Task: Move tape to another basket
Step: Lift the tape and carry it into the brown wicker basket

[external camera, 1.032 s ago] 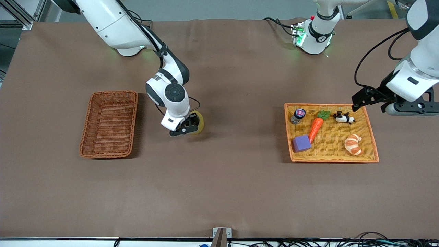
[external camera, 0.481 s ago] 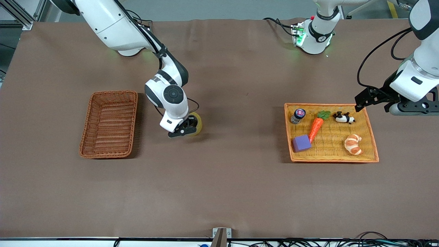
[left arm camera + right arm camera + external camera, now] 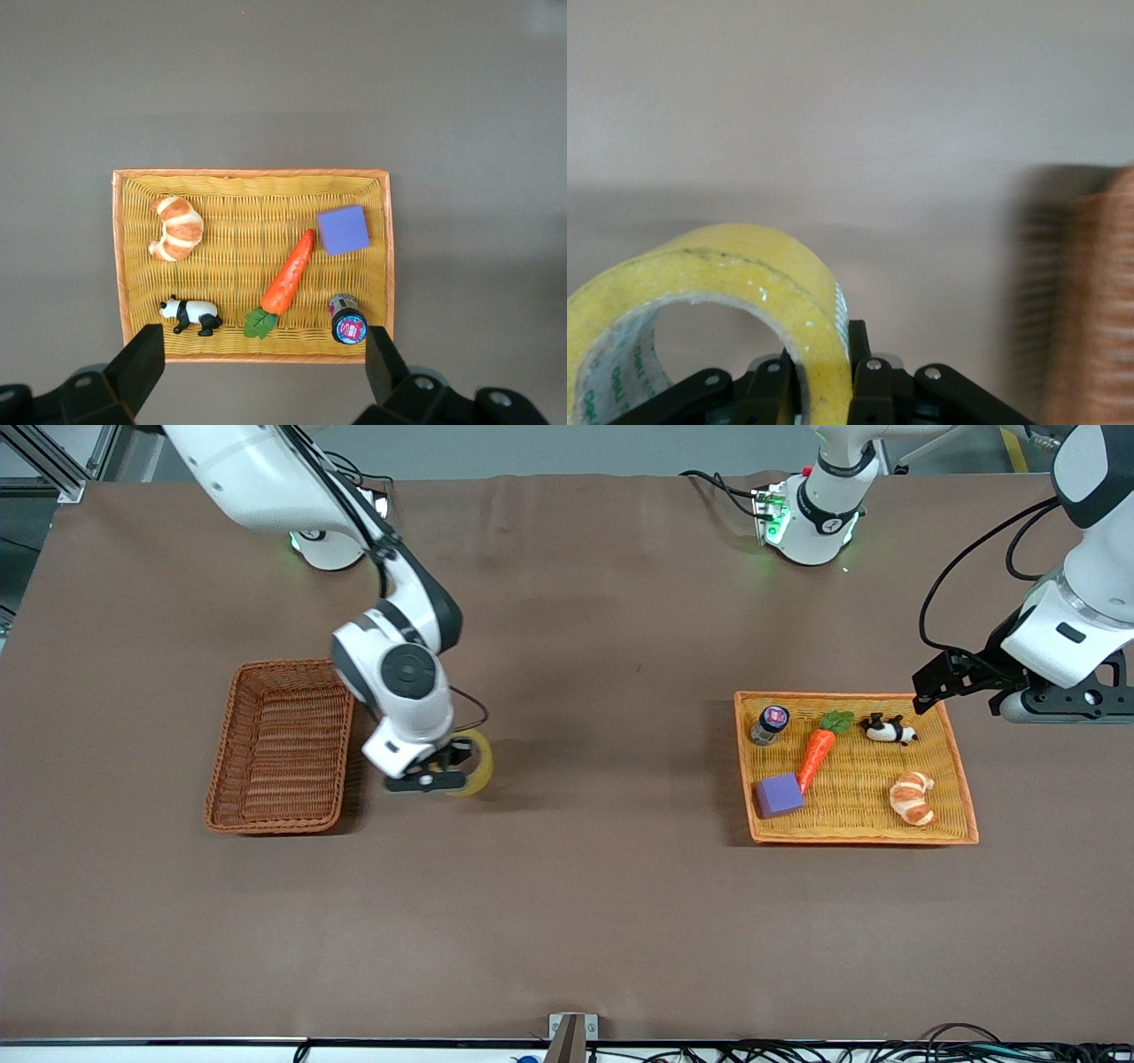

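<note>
The right gripper [image 3: 431,778] was clamped on the tape [image 3: 472,763], its fingers [image 3: 864,381] pinching the wall of the yellowish ring, one inside the hole and one outside. It held the roll up in the air over bare table, just beside the long edge of the basket [image 3: 282,746] that faces the middle of the table. The tape hung flat in the grip, and in the right wrist view the roll [image 3: 718,305] filled the lower part of the picture with the reddish-brown wicker [image 3: 1099,301] blurred at the edge.

The left gripper [image 3: 930,684] waited with its fingers [image 3: 137,367] spread wide apart, holding nothing, over the corner of the orange-yellow tray [image 3: 966,815] toward the left arm's end of the table. In that tray lay a croissant [image 3: 913,798], a toy carrot [image 3: 816,754], a purple block [image 3: 780,795], a small panda figure [image 3: 889,730] and a small jar with a dark lid [image 3: 771,723]. The two wicker containers stood well apart on the brown table [image 3: 585,903].
</note>
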Controlling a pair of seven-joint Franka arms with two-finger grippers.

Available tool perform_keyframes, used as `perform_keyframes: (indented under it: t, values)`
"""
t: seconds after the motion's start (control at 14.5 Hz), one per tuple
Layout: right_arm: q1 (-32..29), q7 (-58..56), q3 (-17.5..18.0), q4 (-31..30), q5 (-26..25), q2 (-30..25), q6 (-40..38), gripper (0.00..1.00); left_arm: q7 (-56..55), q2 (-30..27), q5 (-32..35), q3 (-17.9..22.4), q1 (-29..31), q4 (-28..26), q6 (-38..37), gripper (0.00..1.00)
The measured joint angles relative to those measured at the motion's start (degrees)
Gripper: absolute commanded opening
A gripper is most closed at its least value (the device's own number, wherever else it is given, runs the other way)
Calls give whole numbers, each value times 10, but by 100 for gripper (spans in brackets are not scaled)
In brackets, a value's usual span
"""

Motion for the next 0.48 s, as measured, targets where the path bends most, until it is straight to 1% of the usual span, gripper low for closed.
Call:
perform_keyframes:
  t: [0.14, 0.21, 0.34, 0.48]
  values:
    - [-30, -6, -6, -2, 0, -44, -22, 0, 0, 0, 0, 0, 0, 0, -1, 100]
    - [-39, -20, -17, -5, 0, -61, -27, 0, 0, 0, 0, 0, 0, 1, -1, 100]
    - [-45, -62, -51, -18, 1, -86, -29, 0, 0, 0, 0, 0, 1, 1, -2, 100]
    - [-46, -116, -89, -46, 2, -110, -29, 0, 0, 0, 0, 0, 1, 1, -2, 100]
